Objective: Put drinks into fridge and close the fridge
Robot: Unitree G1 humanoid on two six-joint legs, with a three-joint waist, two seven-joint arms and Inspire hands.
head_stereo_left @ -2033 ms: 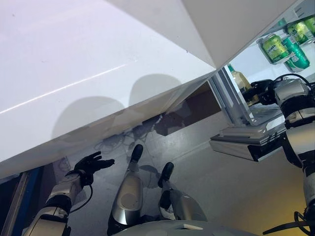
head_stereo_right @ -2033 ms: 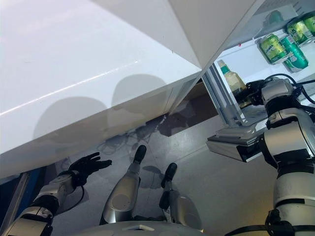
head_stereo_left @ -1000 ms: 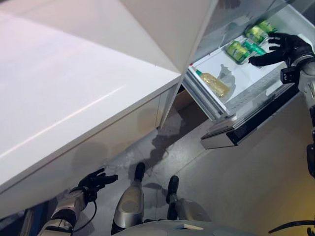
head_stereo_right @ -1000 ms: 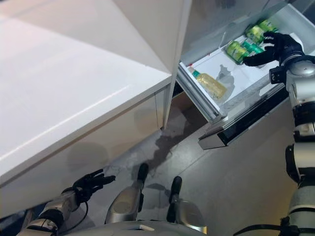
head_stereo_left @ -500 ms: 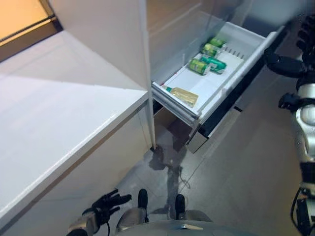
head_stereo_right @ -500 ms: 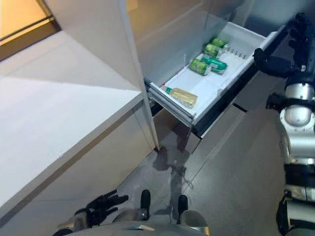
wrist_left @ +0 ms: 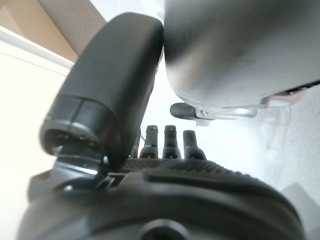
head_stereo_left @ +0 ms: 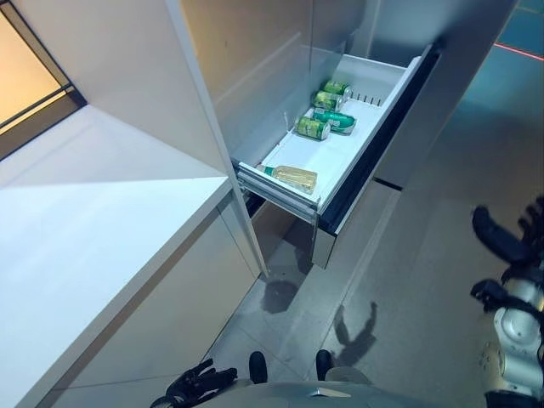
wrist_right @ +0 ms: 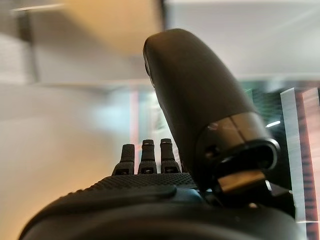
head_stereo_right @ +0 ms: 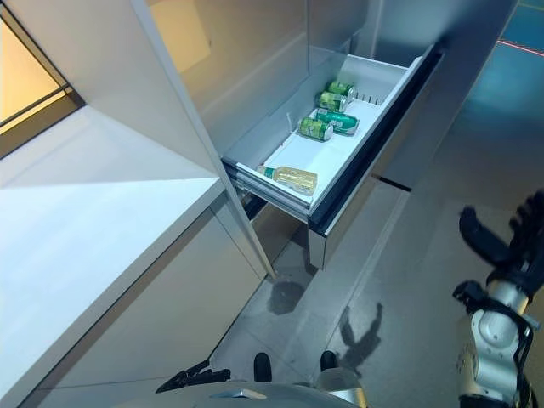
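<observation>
The fridge's white drawer (head_stereo_left: 378, 85) stands pulled out at the upper middle. Inside it lie a yellowish bottle (head_stereo_left: 293, 177) near the front and green cans (head_stereo_left: 314, 127) with a green bottle (head_stereo_left: 340, 121) further back. My right hand (head_stereo_left: 510, 242) is open and empty at the right edge, to the right of the drawer; it also shows in the right wrist view (wrist_right: 150, 200). My left hand (head_stereo_left: 197, 382) is open and empty low at the bottom edge, also in its wrist view (wrist_left: 165, 145).
A white counter (head_stereo_left: 76, 246) fills the left side, with a tall white cabinet wall (head_stereo_left: 110, 59) beside the fridge opening. Grey tiled floor (head_stereo_left: 408, 255) lies in front of the drawer. The drawer's dark front panel (head_stereo_left: 374, 140) juts out toward the floor area.
The camera has swung, so the whole scene has shifted. My right hand has drawn away from the drawer's front and risen to the right. The drinks lie as before.
</observation>
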